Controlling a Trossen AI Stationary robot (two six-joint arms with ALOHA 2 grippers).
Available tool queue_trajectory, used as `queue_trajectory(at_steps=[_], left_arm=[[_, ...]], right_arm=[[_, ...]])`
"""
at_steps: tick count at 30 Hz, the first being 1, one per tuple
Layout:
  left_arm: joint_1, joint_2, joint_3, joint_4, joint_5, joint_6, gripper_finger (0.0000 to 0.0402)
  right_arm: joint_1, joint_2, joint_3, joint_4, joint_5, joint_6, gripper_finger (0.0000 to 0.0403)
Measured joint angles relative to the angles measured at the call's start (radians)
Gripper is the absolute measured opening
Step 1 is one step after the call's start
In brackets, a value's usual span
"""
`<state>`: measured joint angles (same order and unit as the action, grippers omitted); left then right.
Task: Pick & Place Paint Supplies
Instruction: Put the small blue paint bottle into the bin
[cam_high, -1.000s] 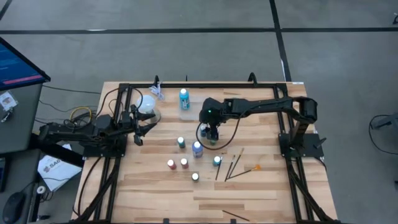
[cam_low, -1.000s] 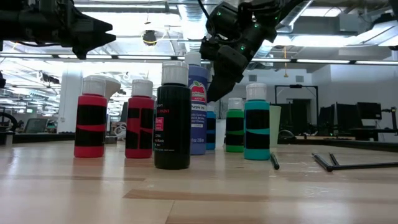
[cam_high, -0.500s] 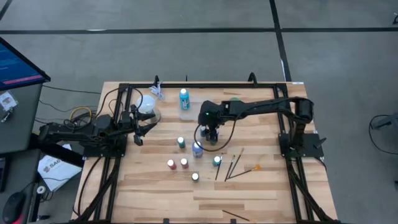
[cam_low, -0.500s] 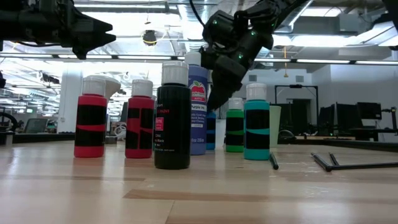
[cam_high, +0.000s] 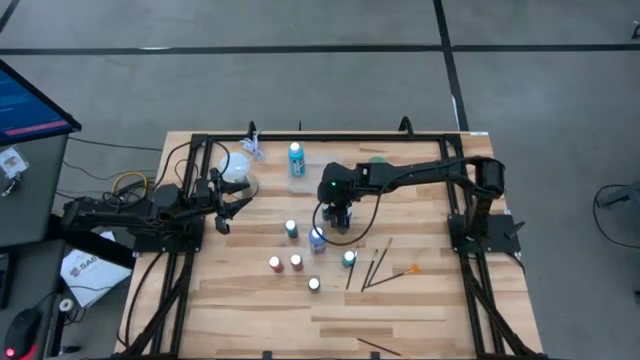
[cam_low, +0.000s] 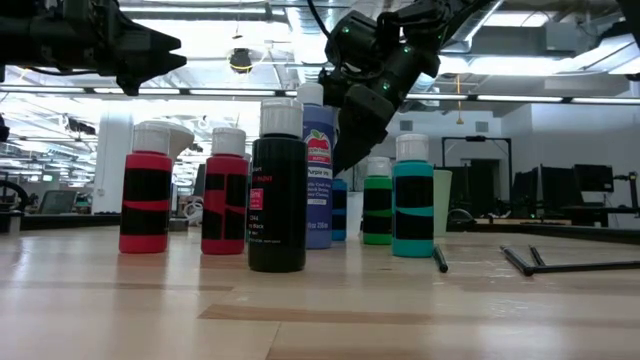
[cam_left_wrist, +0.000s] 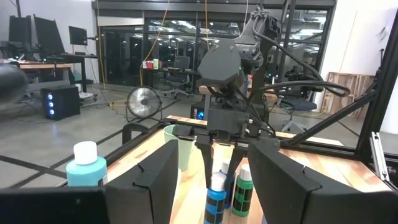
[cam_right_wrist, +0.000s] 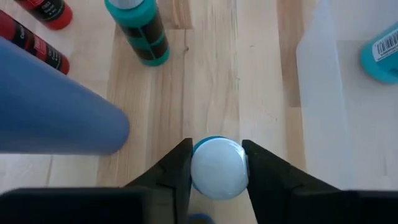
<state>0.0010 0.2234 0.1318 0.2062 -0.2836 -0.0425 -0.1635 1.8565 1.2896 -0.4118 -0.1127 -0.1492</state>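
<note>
- The right gripper (cam_right_wrist: 216, 163) pointed down at a slant, its fingers pressed against both sides of a blue paint bottle's (cam_left_wrist: 216, 200) white cap (cam_right_wrist: 217, 168).
- The left gripper (cam_high: 224, 207) hovered well apart, jaws parted, holding nothing.

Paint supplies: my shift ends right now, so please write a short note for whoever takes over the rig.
Right gripper: closed on the white cap of a small blue bottle mid-table, not lifted.
Left gripper: open, empty, hovering at the table's left side.
Done: one light-blue bottle stands in the clear tray.
Left: the gripped bottle, the other bottles standing mid-table, and the brushes lying to their right.
</note>
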Motion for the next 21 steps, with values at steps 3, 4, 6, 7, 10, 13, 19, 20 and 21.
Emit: queue_trajectory(at_steps=[3, 4, 6, 7, 10, 13, 19, 20, 21], left_arm=[[0.000, 0.000, 0.000, 0.000, 0.000, 0.000, 0.0177], [0.000, 0.000, 0.000, 0.000, 0.000, 0.000, 0.0177], [0.000, 0.000, 0.000, 0.000, 0.000, 0.000, 0.0177], [0.000, 0.000, 0.000, 0.000, 0.000, 0.000, 0.0177], [0.000, 0.000, 0.000, 0.000, 0.000, 0.000, 0.0177], [0.000, 0.000, 0.000, 0.000, 0.000, 0.000, 0.0177], [0.000, 0.000, 0.000, 0.000, 0.000, 0.000, 0.0177], [0.000, 0.000, 0.000, 0.000, 0.000, 0.000, 0.0177], [0.000, 0.000, 0.000, 0.000, 0.000, 0.000, 0.0177]], right_arm=[[0.000, 0.000, 0.000, -0.001, -0.001, 0.000, 0.0108], [0.000, 0.000, 0.000, -0.001, -0.001, 0.000, 0.0108], [0.000, 0.000, 0.007, -0.017, -0.001, 0.000, 0.0108], [-0.001, 0.000, 0.022, -0.052, 0.000, -0.002, 0.0108], [-0.002, 0.001, 0.092, -0.140, 0.005, -0.013, 0.0108], [-0.003, 0.001, 0.167, -0.179, 0.006, -0.043, 0.0108], [-0.033, 0.000, 0.310, -0.246, 0.012, -0.091, 0.0108], [-0.043, 0.000, 0.327, -0.252, 0.017, -0.096, 0.0108], [-0.055, 0.000, 0.342, -0.254, 0.020, -0.097, 0.0108]])
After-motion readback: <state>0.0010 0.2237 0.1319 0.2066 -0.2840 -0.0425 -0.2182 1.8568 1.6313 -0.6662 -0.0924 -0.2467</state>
